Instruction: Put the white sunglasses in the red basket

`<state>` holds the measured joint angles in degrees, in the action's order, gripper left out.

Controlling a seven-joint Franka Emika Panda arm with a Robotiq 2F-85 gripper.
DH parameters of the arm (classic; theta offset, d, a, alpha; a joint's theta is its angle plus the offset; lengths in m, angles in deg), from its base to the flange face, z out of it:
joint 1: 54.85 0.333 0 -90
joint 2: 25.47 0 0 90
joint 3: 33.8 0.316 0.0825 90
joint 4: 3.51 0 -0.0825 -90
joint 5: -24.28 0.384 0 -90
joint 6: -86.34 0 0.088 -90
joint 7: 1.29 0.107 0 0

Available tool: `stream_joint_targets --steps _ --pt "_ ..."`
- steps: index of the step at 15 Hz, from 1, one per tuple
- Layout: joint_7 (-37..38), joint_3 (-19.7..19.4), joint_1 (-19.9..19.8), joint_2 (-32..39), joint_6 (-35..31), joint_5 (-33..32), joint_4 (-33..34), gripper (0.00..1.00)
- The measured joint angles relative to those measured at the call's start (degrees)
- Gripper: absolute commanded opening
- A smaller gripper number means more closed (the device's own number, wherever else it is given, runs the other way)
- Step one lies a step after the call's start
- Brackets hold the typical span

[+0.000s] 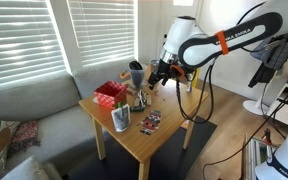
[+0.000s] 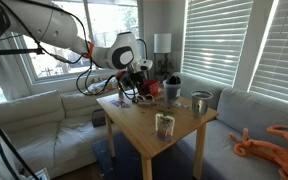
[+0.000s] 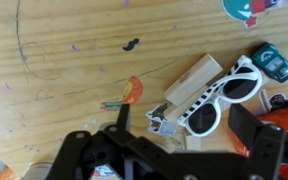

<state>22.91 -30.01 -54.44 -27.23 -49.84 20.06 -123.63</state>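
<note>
The white sunglasses point(image 3: 224, 95) with dark lenses lie flat on the wooden table point(image 3: 64, 60), partly on a pale wooden block point(image 3: 194, 80). My gripper point(image 3: 184, 128) is open and hovers just above them, with one finger over the table to their left and the other at their right lens. The gripper also shows in both exterior views point(image 1: 156, 76) point(image 2: 136, 86), low over the table's far side. The red basket point(image 1: 109, 93) stands at the table's edge by the sofa, and it also shows behind the gripper in an exterior view point(image 2: 155, 88).
A metal cup point(image 1: 136, 72), a clear cup holding items point(image 1: 121, 117) and a printed packet point(image 1: 150, 122) stand on the table. A small toy car point(image 3: 272, 60) lies beside the sunglasses. A grey sofa point(image 1: 29, 110) flanks the table.
</note>
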Motion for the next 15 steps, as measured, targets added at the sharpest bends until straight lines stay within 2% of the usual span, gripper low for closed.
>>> stream_joint_targets --steps 8,12,13,15 --pt "23.9 0.5 5.0 10.5 17.3 -0.1 16.0 1.0" --pt "31.0 0.5 7.0 15.9 20.4 -0.1 21.6 0.98" --pt "32.1 0.4 7.4 17.3 20.6 -0.1 22.8 0.74" --pt "33.7 0.3 7.9 20.0 21.0 -0.1 24.9 0.7"
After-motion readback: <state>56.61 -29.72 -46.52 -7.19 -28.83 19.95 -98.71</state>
